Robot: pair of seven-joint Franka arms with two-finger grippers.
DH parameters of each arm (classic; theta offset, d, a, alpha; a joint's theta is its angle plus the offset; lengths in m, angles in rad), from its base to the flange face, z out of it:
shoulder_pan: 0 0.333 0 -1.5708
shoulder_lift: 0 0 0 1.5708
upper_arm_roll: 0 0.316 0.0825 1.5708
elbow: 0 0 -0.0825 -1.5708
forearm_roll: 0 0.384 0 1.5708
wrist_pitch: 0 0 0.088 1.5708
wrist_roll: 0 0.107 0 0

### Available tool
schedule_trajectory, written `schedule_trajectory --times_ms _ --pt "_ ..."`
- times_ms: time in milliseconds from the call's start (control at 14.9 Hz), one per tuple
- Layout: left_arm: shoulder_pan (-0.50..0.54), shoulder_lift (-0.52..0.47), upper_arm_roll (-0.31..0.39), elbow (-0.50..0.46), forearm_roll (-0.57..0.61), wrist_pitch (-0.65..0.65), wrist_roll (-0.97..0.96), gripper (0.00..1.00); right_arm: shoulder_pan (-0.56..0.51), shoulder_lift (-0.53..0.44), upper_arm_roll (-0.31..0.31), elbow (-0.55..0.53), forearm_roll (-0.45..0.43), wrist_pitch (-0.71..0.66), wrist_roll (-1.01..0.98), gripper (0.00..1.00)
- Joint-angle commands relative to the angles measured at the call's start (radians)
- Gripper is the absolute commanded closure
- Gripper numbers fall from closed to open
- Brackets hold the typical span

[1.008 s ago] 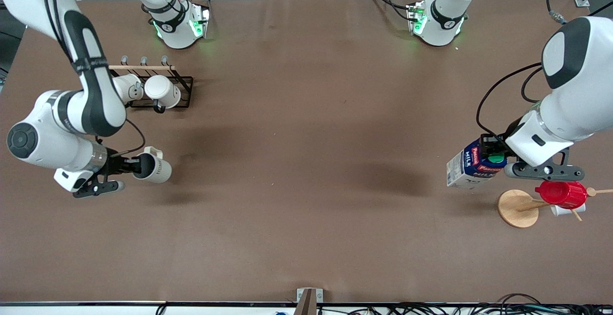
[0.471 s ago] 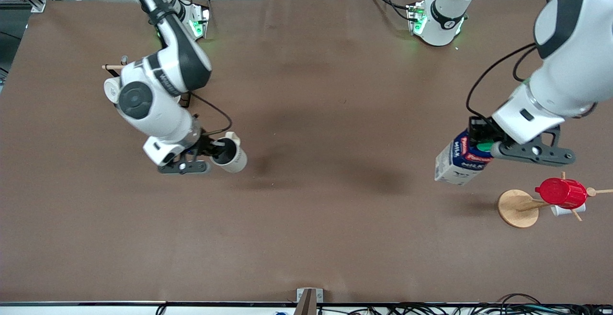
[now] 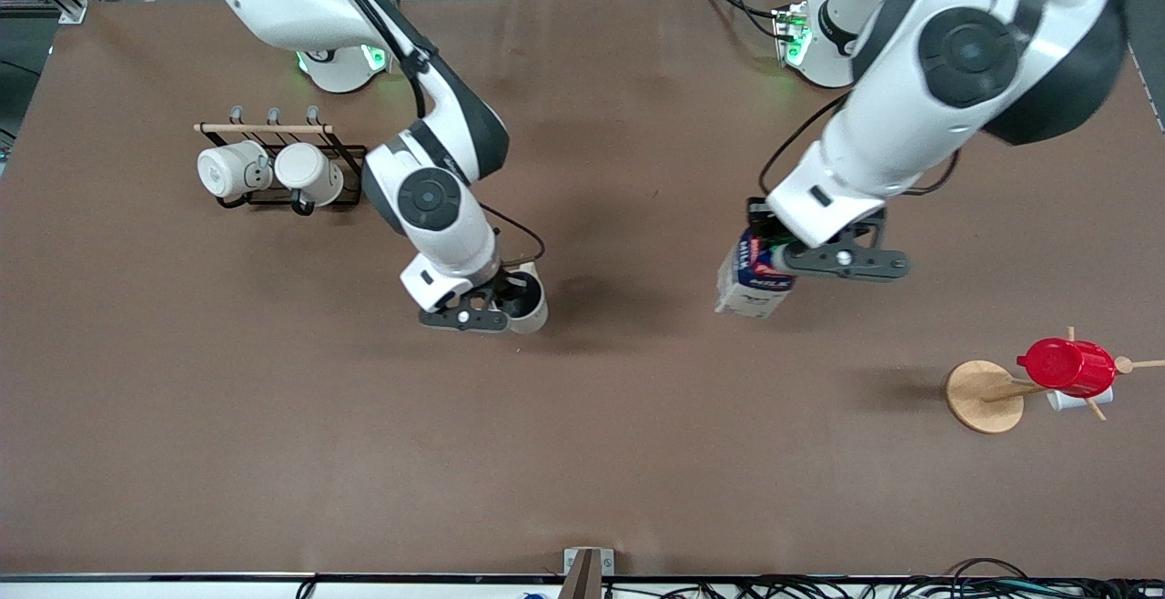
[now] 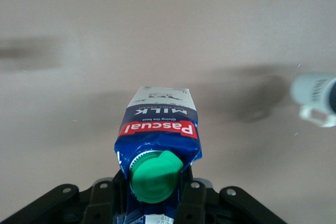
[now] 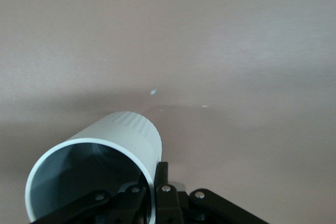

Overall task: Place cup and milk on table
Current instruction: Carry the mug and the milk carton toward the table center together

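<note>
My right gripper is shut on the rim of the cream-white cup with its dark inside and holds it above the brown table near the middle. In the right wrist view the cup fills the lower part, one finger inside the rim and one outside. My left gripper is shut on the top of the blue and white milk carton and holds it over the table, toward the left arm's end. In the left wrist view the carton shows its green cap between the fingers.
A black wire rack with two white mugs stands near the right arm's base. A wooden mug tree with a red cup stands at the left arm's end. The cup also shows far off in the left wrist view.
Both arms have swung toward the middle of the table. The right gripper has carried the cup away from the rack side, and the left gripper has carried the milk away from the mug tree.
</note>
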Motion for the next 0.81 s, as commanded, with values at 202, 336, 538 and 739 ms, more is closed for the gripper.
schedule_trajectory --times_ms 202,336,538,739 --pt "-0.102 0.116 0.000 0.063 0.017 0.072 -0.227 0.76 0.053 0.096 -0.001 0.096 -0.097 0.021 0.014 1.00" --pt "-0.145 0.166 0.009 0.083 0.026 0.099 -0.289 0.76 0.076 0.112 -0.001 0.096 -0.105 0.022 0.020 0.99" --pt "-0.165 0.216 0.009 0.085 0.066 0.139 -0.312 0.76 0.095 0.124 -0.001 0.096 -0.102 0.053 0.025 0.97" --pt "-0.185 0.246 0.009 0.085 0.067 0.171 -0.315 0.76 0.095 0.139 -0.001 0.096 -0.100 0.057 0.038 0.74"
